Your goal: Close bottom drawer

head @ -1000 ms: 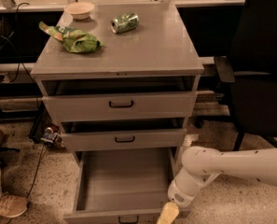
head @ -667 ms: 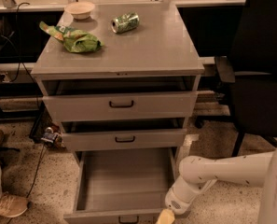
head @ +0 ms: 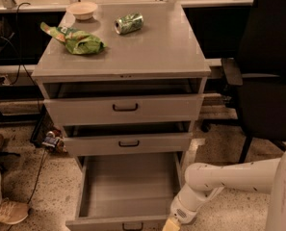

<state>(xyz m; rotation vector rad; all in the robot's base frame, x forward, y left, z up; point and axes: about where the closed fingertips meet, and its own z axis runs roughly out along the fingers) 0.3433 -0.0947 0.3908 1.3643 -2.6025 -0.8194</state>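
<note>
The bottom drawer (head: 128, 186) of the grey cabinet is pulled far out, its deep tray empty. Its low front (head: 109, 223) with a small dark loop handle (head: 132, 226) sits at the picture's bottom edge. My white arm reaches in from the right. My gripper (head: 172, 224) is low at the drawer's front right corner, mostly cut off by the picture's bottom edge.
The top drawer (head: 124, 108) and middle drawer (head: 128, 143) stand slightly open. On the cabinet top lie a green bag (head: 77, 40), a can (head: 129, 23) and a small bowl (head: 82, 9). A black chair (head: 265, 81) stands right. A shoe (head: 7, 211) and cables lie left.
My arm has moved lower and a little left toward the drawer's front right corner. The view has not shifted. The drawer stands as far out as before.
</note>
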